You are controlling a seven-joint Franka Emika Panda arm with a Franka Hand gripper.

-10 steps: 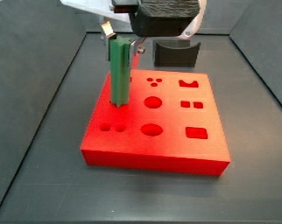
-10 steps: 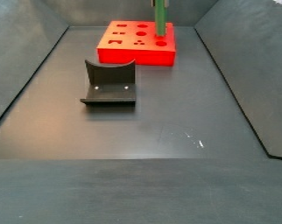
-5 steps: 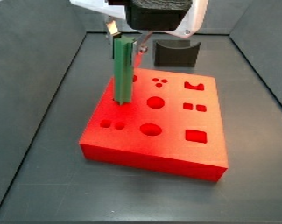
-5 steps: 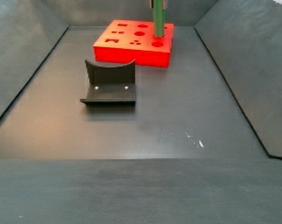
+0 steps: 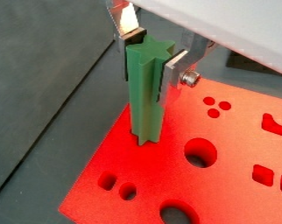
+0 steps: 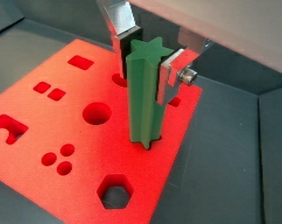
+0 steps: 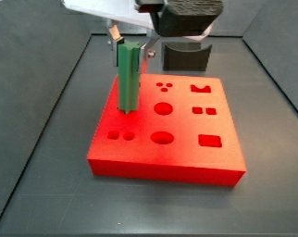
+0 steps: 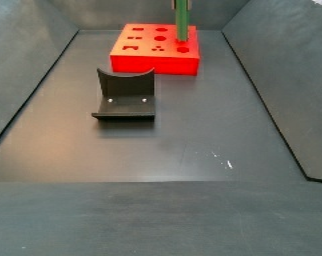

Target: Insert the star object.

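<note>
Both wrist views sit close, looking steeply down past the gripper [image 5: 153,51] [image 6: 155,52] onto the star object [image 5: 147,92] [image 6: 146,92] and red block [image 5: 225,171] [image 6: 61,114], from opposing sides. A side view is near and high, facing the red block [image 7: 177,139] with the fixture [image 7: 186,56] behind. A side view is far and high, looking down across the floor, fixture [image 8: 125,95] in front, red block [image 8: 150,50] beyond. All share the block and star object [image 7: 128,79] [image 8: 183,20].
</note>
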